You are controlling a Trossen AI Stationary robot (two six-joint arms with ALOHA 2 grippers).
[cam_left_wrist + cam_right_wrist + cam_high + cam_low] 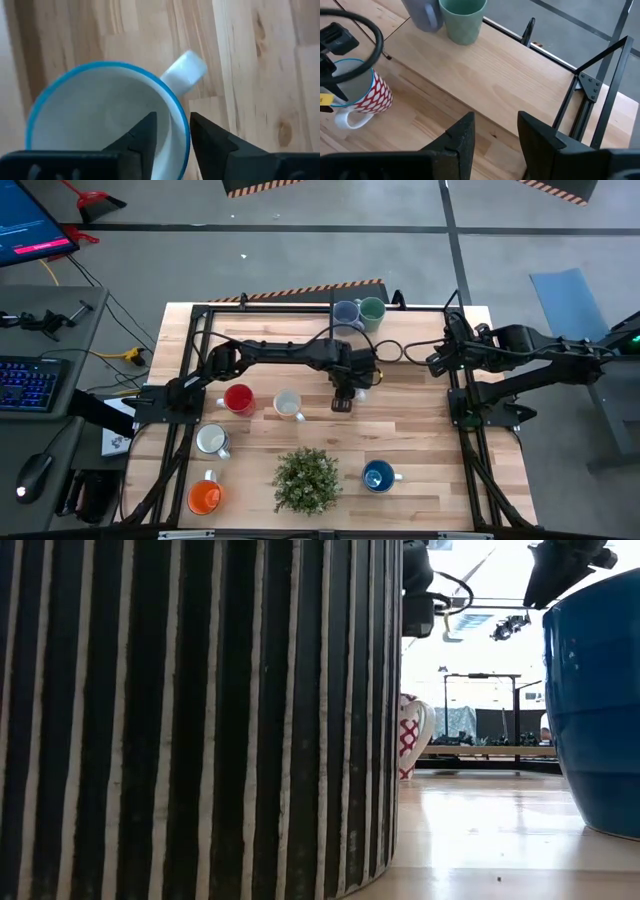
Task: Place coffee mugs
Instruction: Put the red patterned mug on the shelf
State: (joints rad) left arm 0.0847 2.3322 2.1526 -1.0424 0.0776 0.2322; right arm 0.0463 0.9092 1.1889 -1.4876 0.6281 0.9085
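Left claw (pixel 172 132) straddles the rim of the patterned mug (pixel 362 92), one finger inside, one outside, jaws slack with a gap showing, mug standing on the table (pixel 420 430) right beneath it. Risk: lifting out off-centre, a finger could snag the rim and tip the mug. Right claw (pixel 495 132) waits part open over bare wood, green mug (pixel 464 20) well ahead. Right wrist view shows the red pattern; left wrist view shows only rim and handle

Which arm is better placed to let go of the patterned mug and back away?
Left. The left gripper straddles the patterned mug rim mid-table, while the right gripper hangs open over bare wood by the table's right edge.
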